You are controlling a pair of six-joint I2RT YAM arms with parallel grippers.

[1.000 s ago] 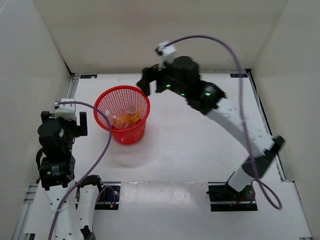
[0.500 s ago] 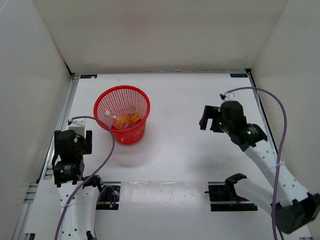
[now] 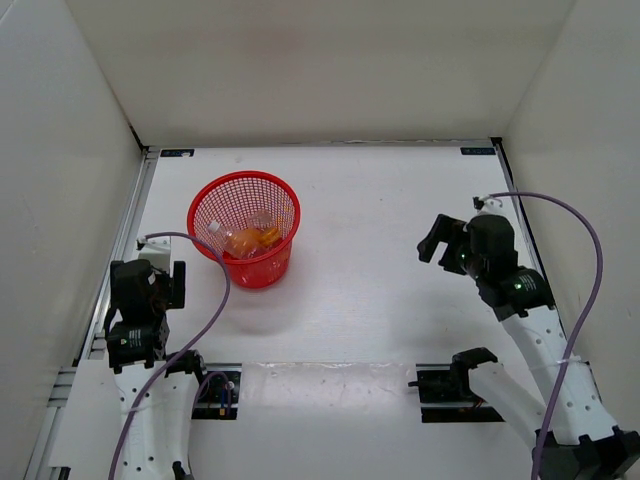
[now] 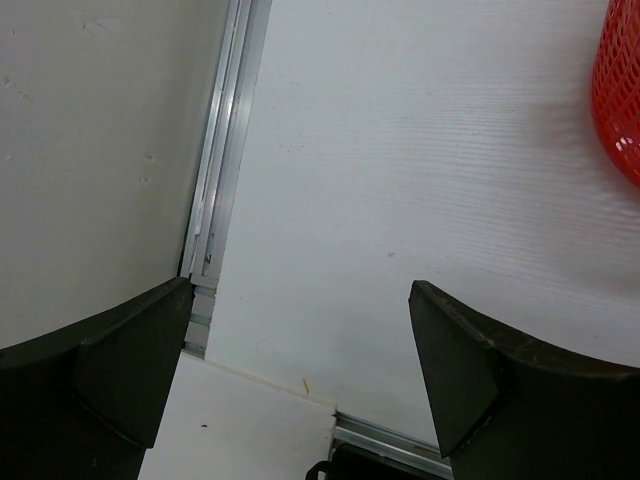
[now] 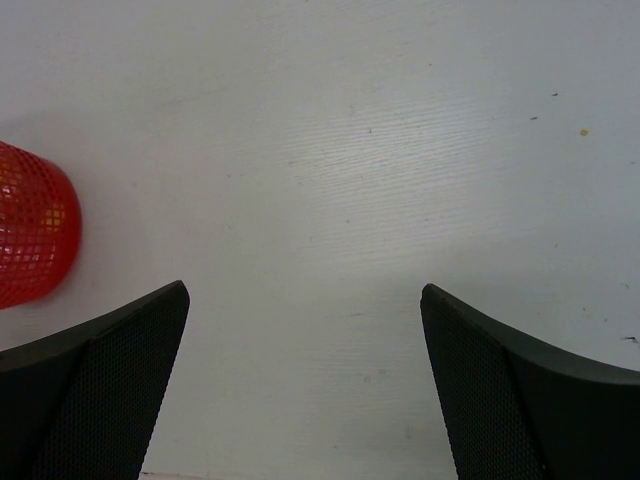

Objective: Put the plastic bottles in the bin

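**A:** The plastic bottles [image 3: 250, 240], orange and clear, lie inside the bin [image 3: 258, 275], over on the left.

**B:** Right gripper [image 5: 303, 295] is spread wide and empty. Left gripper [image 4: 300, 288] has its jaws apart too, gripping nothing.

**A:** Job looks done. Park gently, well clear of that mesh wall.

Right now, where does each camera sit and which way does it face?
Top external: high behind the arm bases, looking down on the table; shows the left arm, the right arm and the bin with bottles inside.
Left wrist: on the left arm, looking down at the table's left edge rail; its own jaws stand spread at the bottom corners.
Right wrist: on the right arm, looking down at the tabletop; own jaws spread likewise.
Shared: all three catch the bin, at the right edge in left wrist and the left edge in right wrist.
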